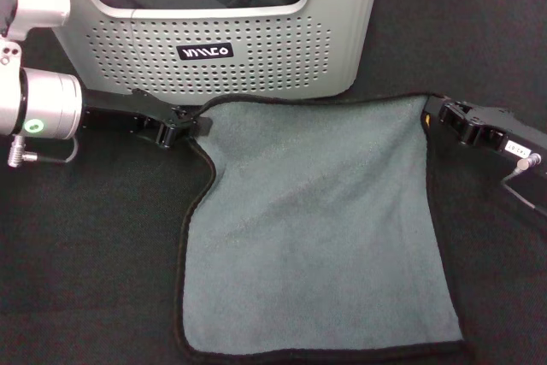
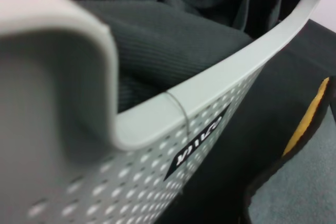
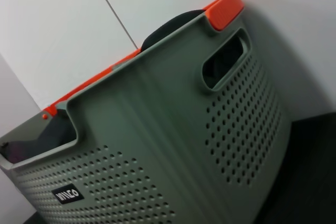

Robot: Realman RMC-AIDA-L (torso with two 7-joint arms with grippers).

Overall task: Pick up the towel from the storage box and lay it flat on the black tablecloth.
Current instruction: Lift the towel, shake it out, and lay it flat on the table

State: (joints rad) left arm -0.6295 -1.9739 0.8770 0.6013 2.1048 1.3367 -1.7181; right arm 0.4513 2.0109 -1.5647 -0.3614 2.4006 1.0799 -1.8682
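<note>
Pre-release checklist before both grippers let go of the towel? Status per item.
1. Towel out of the storage box: ok.
2. Towel on the black tablecloth, grey face up: ok.
3. Flat: not ok, left edge curls inward.
4. Left gripper at far-left corner: ok.
5. Right gripper at far-right corner: ok.
6. Near edge fully on cloth: ok.

Backdrop: plain white wall panels [image 3: 173,3], one thin dark seam [image 3: 113,11] running diagonally between them; even, diffuse lighting.
</note>
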